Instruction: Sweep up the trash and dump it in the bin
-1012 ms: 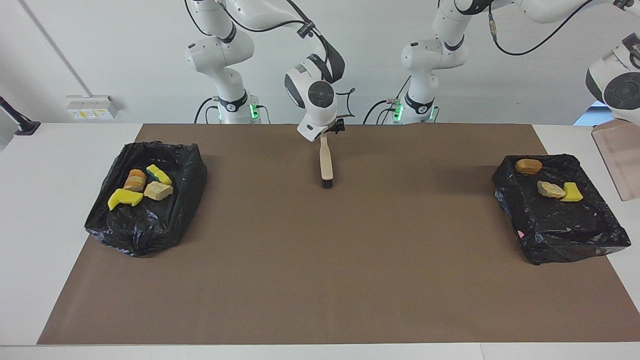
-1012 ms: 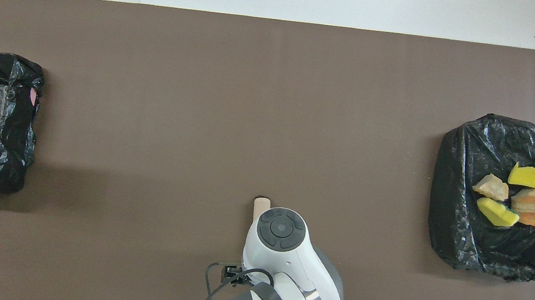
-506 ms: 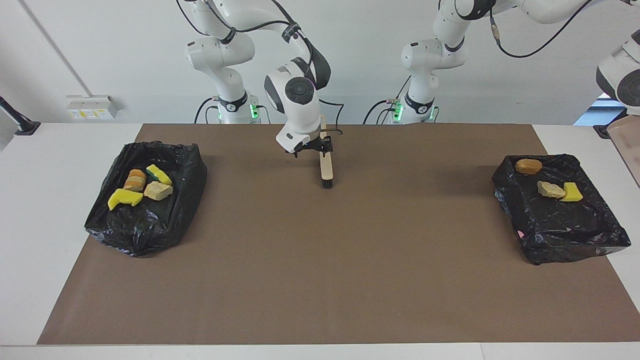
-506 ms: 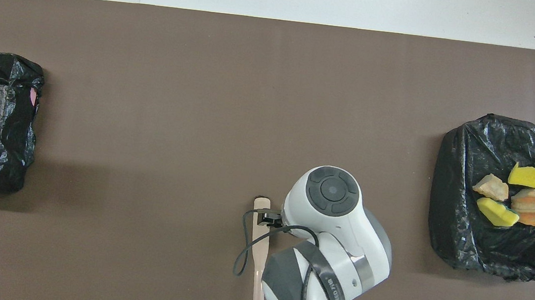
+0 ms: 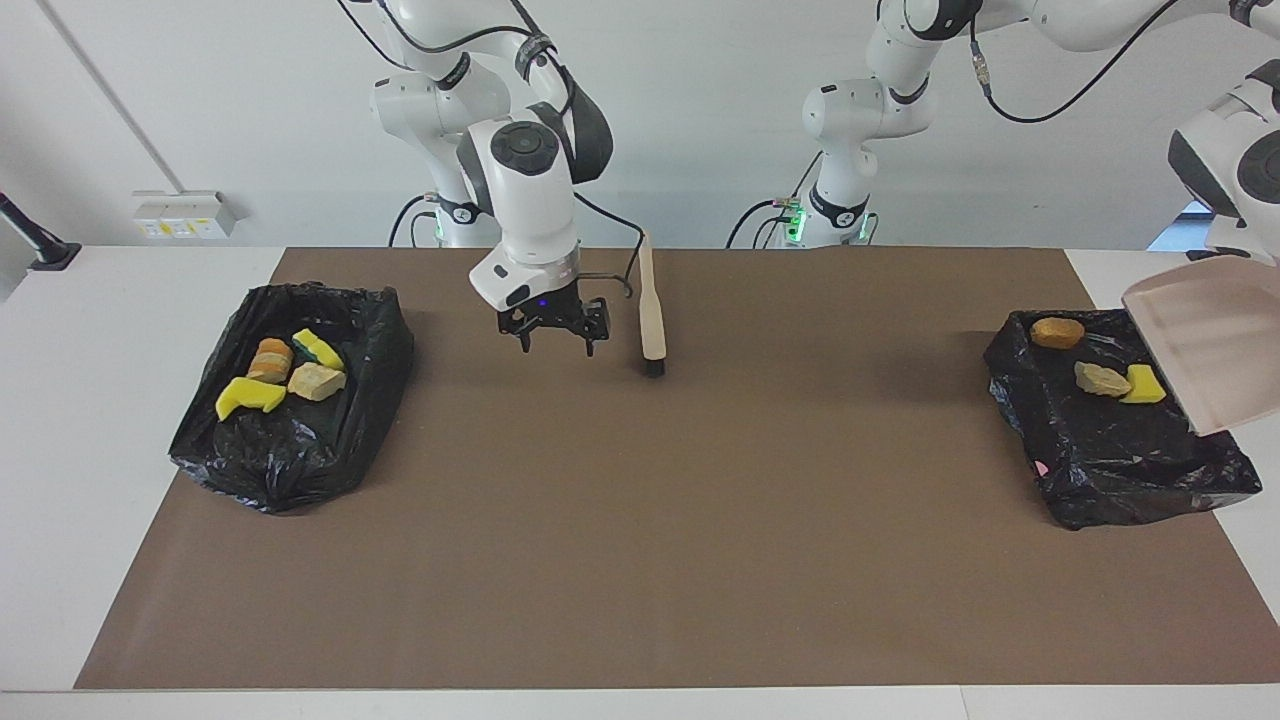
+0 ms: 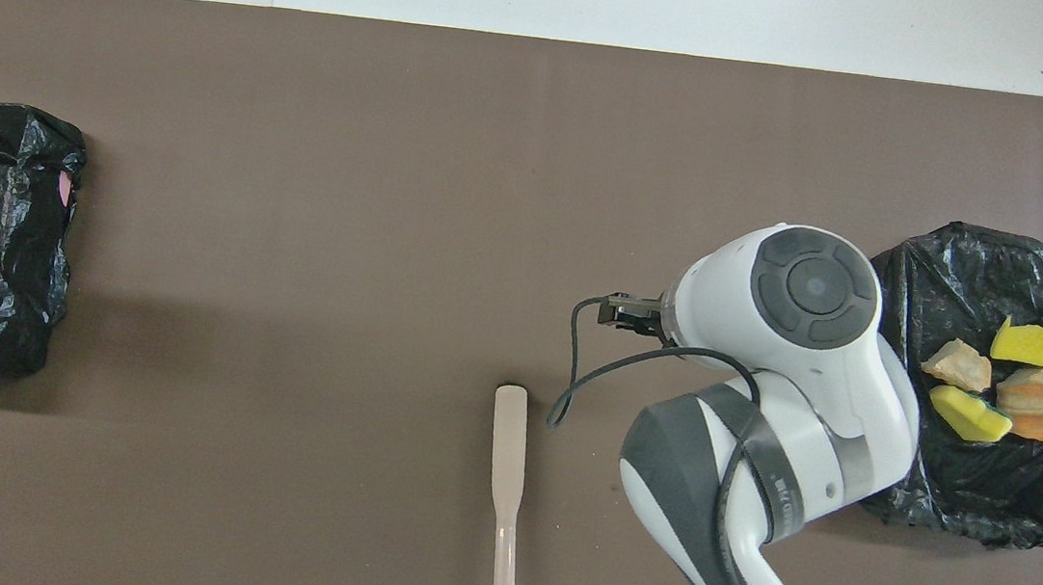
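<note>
We see the right gripper (image 5: 556, 340), fingers spread, over the brown mat (image 5: 640, 560) beside the brush (image 5: 652, 320), seven pieces of trash (image 5: 268, 375) lying in two black-lined bins (image 5: 300, 460), and the beige dustpan (image 5: 1205, 340) raised over one bin.

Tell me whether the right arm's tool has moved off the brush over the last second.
Yes. The right tool has left the brush, which lies unmoved on the brown mat, and now hangs open above the mat, toward the bin at the right arm's end.
</note>
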{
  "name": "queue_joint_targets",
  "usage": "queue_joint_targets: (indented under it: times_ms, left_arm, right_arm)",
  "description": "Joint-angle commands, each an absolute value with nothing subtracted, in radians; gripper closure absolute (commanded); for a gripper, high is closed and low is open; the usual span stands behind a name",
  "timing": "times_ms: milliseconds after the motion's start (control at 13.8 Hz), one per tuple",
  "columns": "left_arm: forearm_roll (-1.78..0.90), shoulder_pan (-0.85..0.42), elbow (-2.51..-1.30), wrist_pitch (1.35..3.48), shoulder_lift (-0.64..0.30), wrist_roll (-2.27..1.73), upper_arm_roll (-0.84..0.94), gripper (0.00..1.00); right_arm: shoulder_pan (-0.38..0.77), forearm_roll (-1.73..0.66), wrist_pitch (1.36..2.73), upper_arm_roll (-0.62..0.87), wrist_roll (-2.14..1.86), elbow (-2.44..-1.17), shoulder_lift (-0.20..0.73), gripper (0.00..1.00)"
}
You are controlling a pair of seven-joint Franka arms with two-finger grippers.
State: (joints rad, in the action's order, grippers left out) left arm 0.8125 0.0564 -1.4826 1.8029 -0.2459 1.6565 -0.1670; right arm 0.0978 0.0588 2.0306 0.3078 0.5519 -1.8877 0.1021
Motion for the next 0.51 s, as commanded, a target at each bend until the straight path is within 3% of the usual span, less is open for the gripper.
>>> queue_joint_targets:
  times_ms: [0,434]
  left_arm:
    - [0.721,0.048,-1.457,1.698,-0.250,1.542,-0.088,1.00]
    - [0.563,0.048,-1.494,1.513,-0.250,1.134,0.106,1.00]
  right_arm:
    - [0.037,0.077,1.971,0.322,0.509,-1.812,0.100,0.00]
    - [-0.096,0.058,1.870,0.319,0.336,-1.769,-0.031,0.00]
